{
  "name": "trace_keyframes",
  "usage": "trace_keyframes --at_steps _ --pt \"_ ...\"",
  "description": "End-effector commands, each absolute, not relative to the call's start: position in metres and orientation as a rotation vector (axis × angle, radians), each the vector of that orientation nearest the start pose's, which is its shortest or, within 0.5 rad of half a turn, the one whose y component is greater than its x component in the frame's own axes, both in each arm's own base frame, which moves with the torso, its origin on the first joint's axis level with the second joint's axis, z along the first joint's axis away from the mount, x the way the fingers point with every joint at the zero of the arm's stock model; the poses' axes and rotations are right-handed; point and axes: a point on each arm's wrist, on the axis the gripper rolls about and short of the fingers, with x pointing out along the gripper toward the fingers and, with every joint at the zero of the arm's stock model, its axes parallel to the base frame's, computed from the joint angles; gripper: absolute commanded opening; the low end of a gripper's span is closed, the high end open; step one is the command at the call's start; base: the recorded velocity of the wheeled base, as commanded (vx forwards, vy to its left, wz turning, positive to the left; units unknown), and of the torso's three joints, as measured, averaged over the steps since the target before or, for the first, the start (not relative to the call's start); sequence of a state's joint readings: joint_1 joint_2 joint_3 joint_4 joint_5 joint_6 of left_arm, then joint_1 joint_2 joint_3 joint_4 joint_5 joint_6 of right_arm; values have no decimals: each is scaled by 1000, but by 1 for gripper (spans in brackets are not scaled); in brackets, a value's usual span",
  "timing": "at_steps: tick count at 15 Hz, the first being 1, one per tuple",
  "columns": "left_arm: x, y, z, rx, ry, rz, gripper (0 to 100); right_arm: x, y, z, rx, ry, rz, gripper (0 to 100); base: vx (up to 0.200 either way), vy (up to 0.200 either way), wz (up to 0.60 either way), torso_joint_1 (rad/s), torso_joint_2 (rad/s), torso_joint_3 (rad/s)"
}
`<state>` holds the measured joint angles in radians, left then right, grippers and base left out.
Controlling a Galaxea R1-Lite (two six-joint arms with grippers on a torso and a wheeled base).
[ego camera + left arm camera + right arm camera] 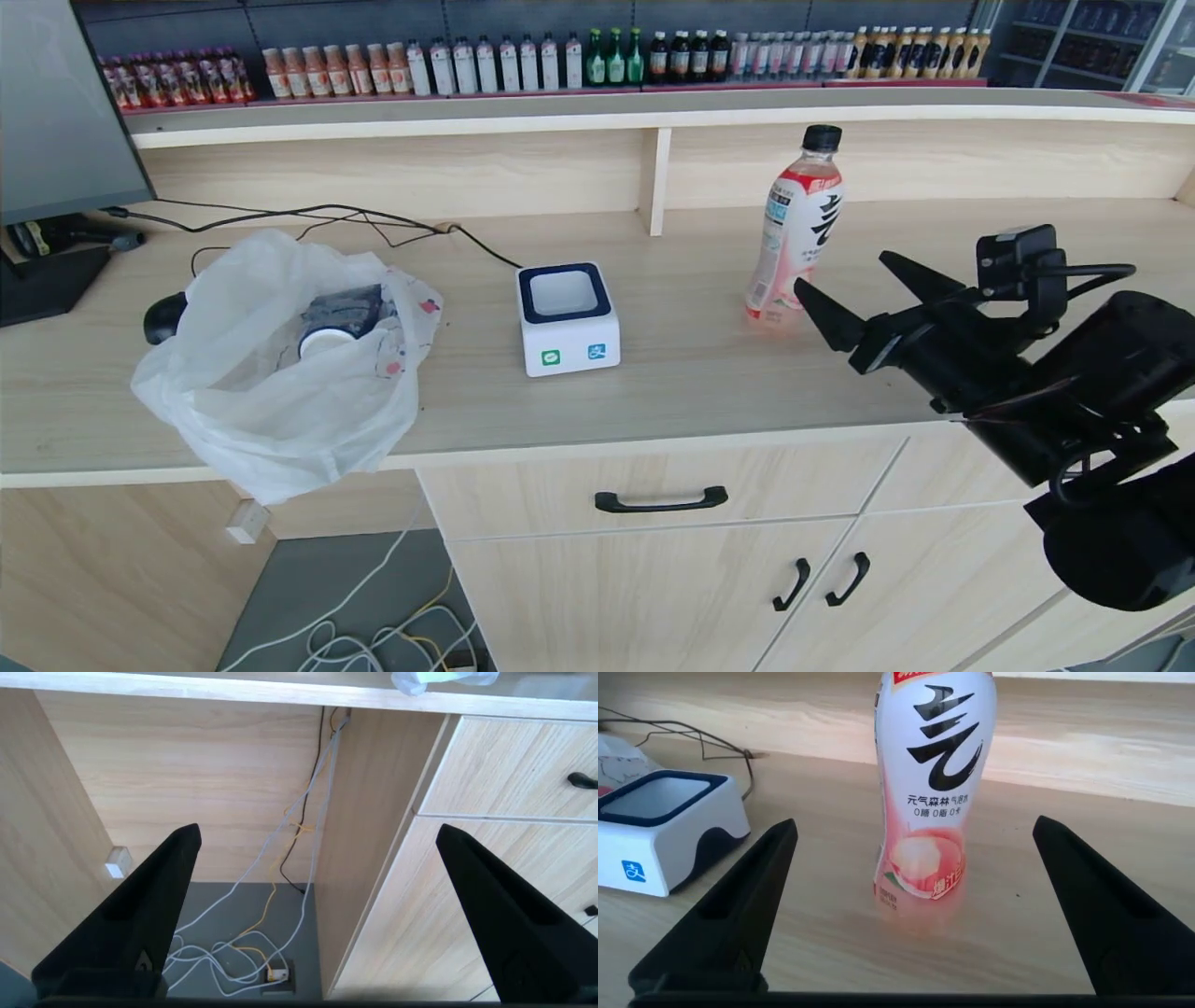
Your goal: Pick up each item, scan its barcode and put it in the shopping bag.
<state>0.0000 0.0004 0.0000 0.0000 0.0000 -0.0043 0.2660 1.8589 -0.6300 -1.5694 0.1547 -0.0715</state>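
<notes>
Right gripper (840, 269); shopping bag (271, 411) with items (341, 313)

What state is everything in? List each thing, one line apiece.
Pink-labelled plastic drink bottle with black cap: upright on the wooden counter, capped, not gripped.
Thin white plastic shopping bag: mouth open, items inside.
White square barcode scanner: window facing up, nothing on it.
Right gripper: jaws open, facing the bottle.
Left gripper: jaws open, below counter height.
Wooden drawer with black handle: shut.
</notes>
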Motion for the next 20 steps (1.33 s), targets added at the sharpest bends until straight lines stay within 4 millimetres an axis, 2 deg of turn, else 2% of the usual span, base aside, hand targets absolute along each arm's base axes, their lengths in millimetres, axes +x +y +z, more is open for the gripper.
trace_keyframes --at_steps 1,4,7,11,14,20 --pt "-23 0 75 -5 0 0 100 319 94 170 -52 -340 414 100 0 0 0 0 0 0" --pt "-23 0 75 -5 0 0 100 328 96 163 -48 -327 396 100 0 0 0 0 0 0" --pt "-23 0 75 -5 0 0 100 338 98 178 -42 -388 380 100 0 0 0 0 0 0" --pt "-23 0 75 -5 0 0 100 348 101 181 -12 -353 385 100 0 0 0 0 0 0" --pt "-23 0 75 -5 0 -2 100 361 105 193 -11 -349 387 100 0 0 0 0 0 0" --pt "-23 0 75 -5 0 0 100 372 108 187 -15 -319 388 100 0 0 0 0 0 0"
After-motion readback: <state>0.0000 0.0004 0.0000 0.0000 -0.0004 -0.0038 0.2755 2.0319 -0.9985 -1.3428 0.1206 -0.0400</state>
